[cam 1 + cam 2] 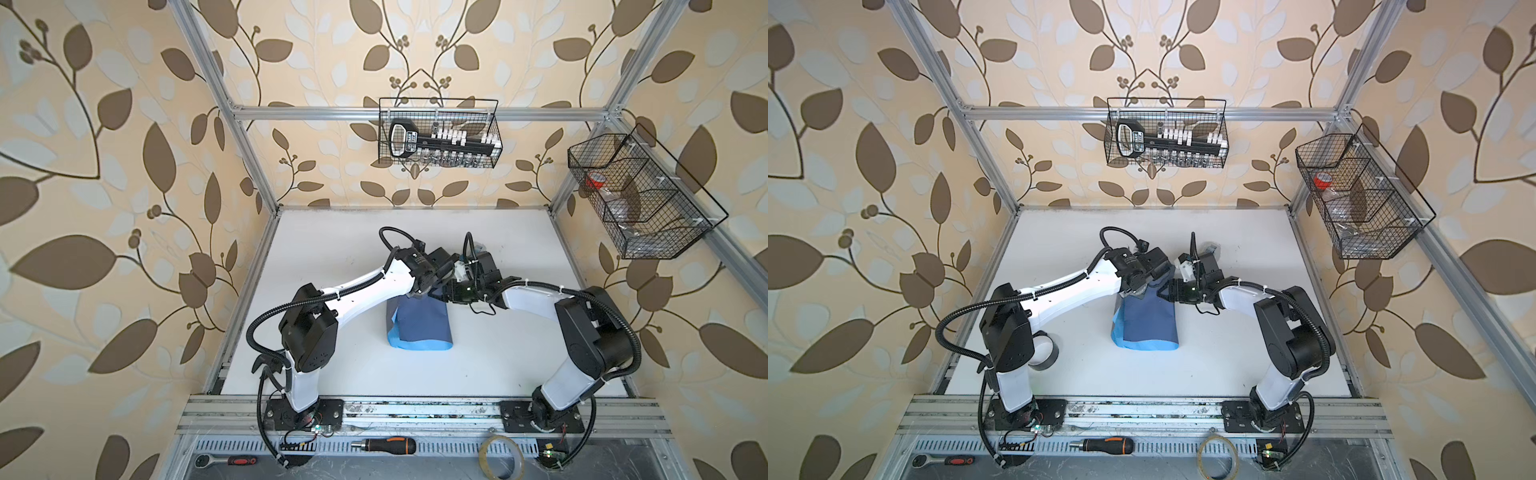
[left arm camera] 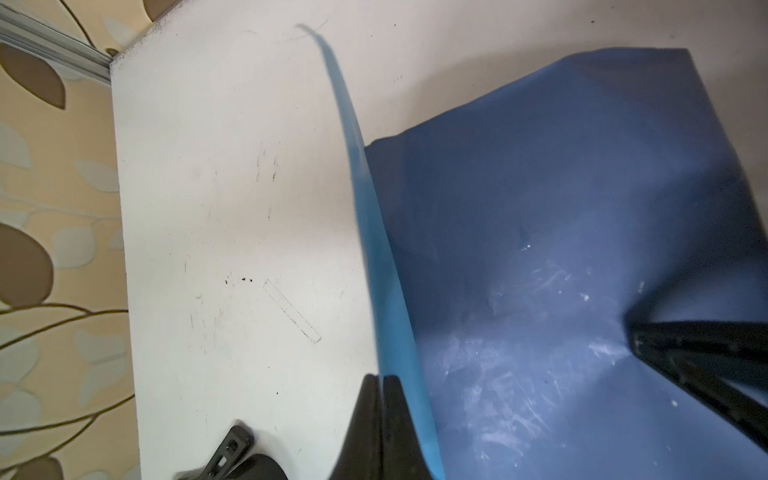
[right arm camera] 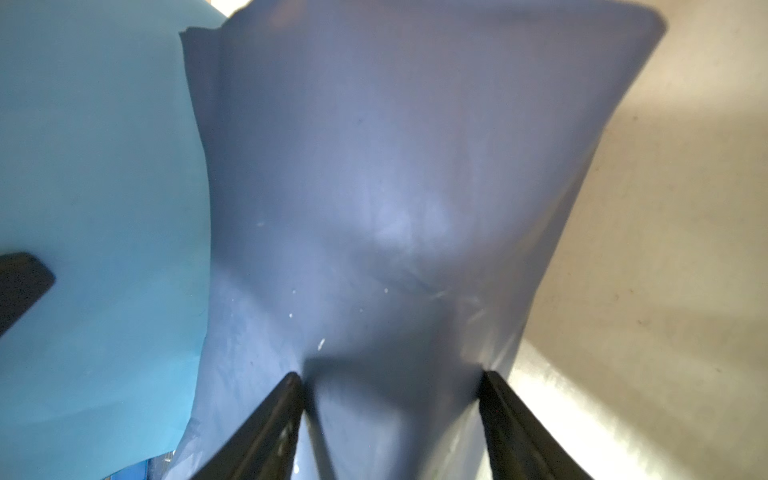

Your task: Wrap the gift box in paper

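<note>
At bench (image 1: pixel 332 257) centre: fold-over step. L gripper (image 2: pixel 380 379) pinches paper (image 1: pixel 419 324) edge; R gripper (image 3: pixel 392 374) wide astride draped paper, hold unclear. Next: pull taut.

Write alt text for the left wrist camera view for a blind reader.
The black left gripper is shut on the edge of a thin blue paper sheet, light blue on one face, darker blue on the bulging other. A scuffed white table lies beyond.
</note>
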`<state>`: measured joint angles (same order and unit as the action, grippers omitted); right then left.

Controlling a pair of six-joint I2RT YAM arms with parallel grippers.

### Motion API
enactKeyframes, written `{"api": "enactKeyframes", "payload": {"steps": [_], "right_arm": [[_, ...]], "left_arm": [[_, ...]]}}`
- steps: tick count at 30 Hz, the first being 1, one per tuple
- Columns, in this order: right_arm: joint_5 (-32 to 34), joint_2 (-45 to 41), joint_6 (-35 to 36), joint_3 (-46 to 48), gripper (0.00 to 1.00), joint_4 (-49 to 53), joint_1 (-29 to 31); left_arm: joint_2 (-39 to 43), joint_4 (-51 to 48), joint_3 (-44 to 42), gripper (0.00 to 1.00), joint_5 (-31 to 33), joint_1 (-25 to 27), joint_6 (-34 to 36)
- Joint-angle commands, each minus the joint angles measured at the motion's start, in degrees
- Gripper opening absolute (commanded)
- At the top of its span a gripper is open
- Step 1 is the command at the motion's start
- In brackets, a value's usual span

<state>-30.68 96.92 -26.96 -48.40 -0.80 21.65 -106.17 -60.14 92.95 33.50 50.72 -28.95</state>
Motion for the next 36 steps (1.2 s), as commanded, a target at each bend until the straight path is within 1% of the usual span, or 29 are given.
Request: {"api": "enactKeyframes", "payload": {"steps": [1,6,15,20,26,32,36], "right_arm": [[8.8,4.7,1.4,2.1,0.66,8.5,1.0],[8.8,4.8,1.4,2.1,0.66,8.5,1.0],[8.9,4.6,1.4,2.1,0.66,8.7,1.0],[8.9,4.7,1.4,2.2,0.66,8.5,1.0],[8.8,4.7,1.2,2.2,0.65,8.6,1.0],[8.8,4.5,1.3,2.2,0.65,8.6,1.0],[8.6,4.7,1.2,2.3,0.65,8.5,1.0]], "left_arm": [[3.0,0.1,-0.8,0.0,2.0,1.2,-1.7],[2.5,1.6,-0.8,0.0,0.6,2.2,-1.0],[-0.7,1.5,1.1,0.0,-0.6,3.1,-1.1],[-1.0,-0.4,1.8,0.0,2.1,3.1,-1.7],[0.1,0.4,-0.4,0.0,2.4,3.1,-1.9],[-0.8,3.1,-1.7,0.0,-1.2,3.1,-0.9],[-1.4,4.6,-1.5,0.0,-2.5,3.1,-0.5]]}}
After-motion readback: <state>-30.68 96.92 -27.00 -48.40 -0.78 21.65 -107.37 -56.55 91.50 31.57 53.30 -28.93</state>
